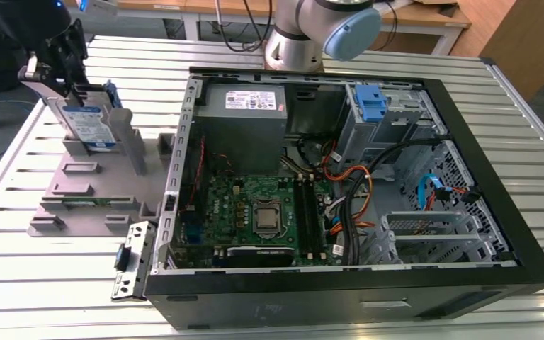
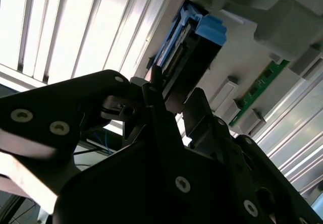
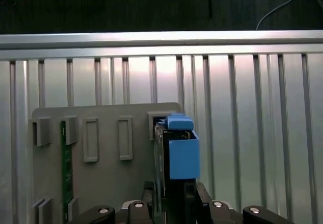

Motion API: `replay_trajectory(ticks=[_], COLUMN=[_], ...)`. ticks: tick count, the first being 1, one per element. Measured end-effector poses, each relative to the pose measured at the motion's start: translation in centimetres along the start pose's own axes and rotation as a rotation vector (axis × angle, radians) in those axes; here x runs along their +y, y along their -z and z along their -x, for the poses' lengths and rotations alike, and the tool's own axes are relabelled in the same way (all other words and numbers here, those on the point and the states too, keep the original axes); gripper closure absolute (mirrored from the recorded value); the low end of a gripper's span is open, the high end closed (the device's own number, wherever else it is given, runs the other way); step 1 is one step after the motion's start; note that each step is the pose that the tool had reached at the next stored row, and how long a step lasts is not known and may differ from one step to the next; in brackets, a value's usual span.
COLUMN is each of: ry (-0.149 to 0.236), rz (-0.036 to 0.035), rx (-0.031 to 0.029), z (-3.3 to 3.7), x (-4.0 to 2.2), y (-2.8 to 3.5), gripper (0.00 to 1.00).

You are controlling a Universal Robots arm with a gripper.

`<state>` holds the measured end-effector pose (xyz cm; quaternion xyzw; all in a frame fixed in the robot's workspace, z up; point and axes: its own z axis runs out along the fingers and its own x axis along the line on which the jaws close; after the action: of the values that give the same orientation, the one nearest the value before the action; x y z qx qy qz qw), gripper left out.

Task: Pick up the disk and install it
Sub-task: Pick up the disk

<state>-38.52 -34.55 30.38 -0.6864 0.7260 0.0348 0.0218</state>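
Exterior view high — both wrist views apparently near disk (image 3: 176, 156).

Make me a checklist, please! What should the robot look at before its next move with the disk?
1. The disk stands upright in the grey holder: ok.
2. The pincer is lined up on the disk's end: ok.
3. The pincer squeezes the disk tight: cannot tell.
4. The computer case lies open: ok.
5. There is a free slot by the blue bracket: cannot tell.
6. The cables are clear of that bracket: not ok, they loop close beside it.
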Motion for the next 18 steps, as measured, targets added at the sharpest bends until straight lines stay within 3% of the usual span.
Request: replay_trajectory(ticks=[2,5,7,18], ry=[0.003,0.007,0.008,0.008], rz=[0.0003,0.0012,0.0014,0.0016], rx=[-0.0036,-0.0165,-0.0217,-0.0246], z=[-0.01,-0.02,-0.01,0.1], x=[0.07,0.13,0.14,0.14], y=[-0.04,-0.11,-0.16,-0.3], gripper=[0.57,0.57,0.57,0.57])
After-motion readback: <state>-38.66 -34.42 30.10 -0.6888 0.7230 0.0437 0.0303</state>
